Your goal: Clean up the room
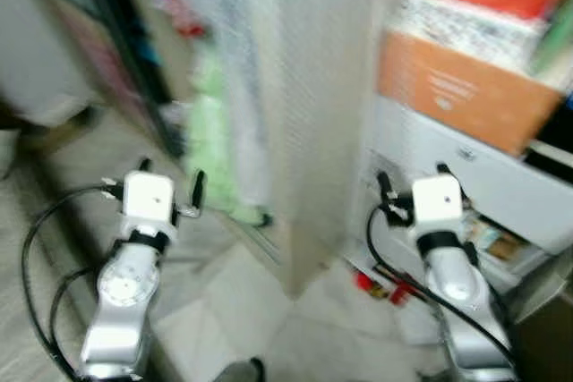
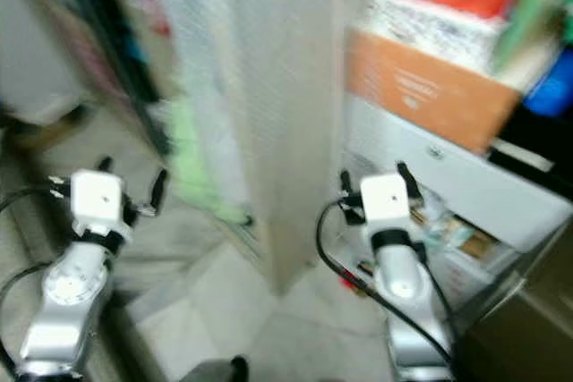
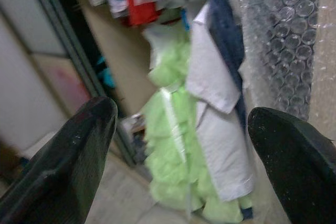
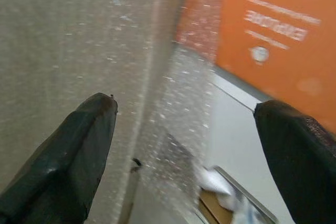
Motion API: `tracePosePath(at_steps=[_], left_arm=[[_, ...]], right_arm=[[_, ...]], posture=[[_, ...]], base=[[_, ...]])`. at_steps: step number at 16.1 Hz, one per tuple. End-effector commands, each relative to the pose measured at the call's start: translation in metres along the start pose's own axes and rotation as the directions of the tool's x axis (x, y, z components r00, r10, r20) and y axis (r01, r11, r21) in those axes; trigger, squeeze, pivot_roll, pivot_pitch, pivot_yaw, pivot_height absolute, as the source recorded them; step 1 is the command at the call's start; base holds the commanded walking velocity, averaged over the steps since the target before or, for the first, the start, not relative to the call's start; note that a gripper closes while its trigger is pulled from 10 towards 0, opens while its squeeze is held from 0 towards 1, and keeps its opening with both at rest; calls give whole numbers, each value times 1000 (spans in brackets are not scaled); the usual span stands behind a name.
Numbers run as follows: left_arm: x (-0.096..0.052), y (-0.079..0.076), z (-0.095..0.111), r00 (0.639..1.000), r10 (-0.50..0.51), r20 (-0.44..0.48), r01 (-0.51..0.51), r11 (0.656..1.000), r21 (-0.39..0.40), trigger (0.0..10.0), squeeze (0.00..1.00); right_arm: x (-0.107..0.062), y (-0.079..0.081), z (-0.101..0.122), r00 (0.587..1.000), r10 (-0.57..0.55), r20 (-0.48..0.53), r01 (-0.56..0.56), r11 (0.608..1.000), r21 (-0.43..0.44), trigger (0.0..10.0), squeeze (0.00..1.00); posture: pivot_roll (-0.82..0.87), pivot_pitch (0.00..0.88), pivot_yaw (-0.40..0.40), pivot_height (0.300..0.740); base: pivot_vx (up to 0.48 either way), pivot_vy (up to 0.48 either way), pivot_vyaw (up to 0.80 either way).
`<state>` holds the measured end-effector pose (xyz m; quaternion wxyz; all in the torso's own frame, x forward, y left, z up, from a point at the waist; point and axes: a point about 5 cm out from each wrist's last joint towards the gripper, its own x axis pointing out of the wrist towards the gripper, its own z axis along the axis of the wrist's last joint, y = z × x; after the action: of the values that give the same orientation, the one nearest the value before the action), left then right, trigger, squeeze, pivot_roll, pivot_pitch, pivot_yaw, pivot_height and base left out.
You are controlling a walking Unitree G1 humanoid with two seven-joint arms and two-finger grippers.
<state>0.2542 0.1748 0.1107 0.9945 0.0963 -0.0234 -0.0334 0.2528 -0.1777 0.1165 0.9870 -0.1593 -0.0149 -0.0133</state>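
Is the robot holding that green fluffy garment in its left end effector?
No. The left end effector is open and empty, with the green garment hanging beyond its fingers.

Even, fairly bright indoor light with soft shadows; both eye views are smeared by motion blur, worst around the tall bubble-wrap panel (image 1: 304, 87), while the wrist views beside it are only slightly soft.
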Motion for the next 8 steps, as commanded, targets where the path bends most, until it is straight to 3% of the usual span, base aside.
tracePosePath(at_steps=[1, 8], left_arm=[[1, 2, 2, 1000, 5, 3, -5, 1000, 8, 10000, 0], [2, 1, 1, 1000, 3, 5, -3, 1000, 9, 10000, 0]], right_arm=[[0, 0, 0, 1000, -2, 0, 2, 1000, 4, 10000, 0], [1, 1, -1, 1000, 5, 6, -5, 1000, 1, 10000, 0]], posture=[[-24, 44, 31, 740], [-24, 33, 32, 740]], base=[[0, 0, 800], [0, 0, 800]])
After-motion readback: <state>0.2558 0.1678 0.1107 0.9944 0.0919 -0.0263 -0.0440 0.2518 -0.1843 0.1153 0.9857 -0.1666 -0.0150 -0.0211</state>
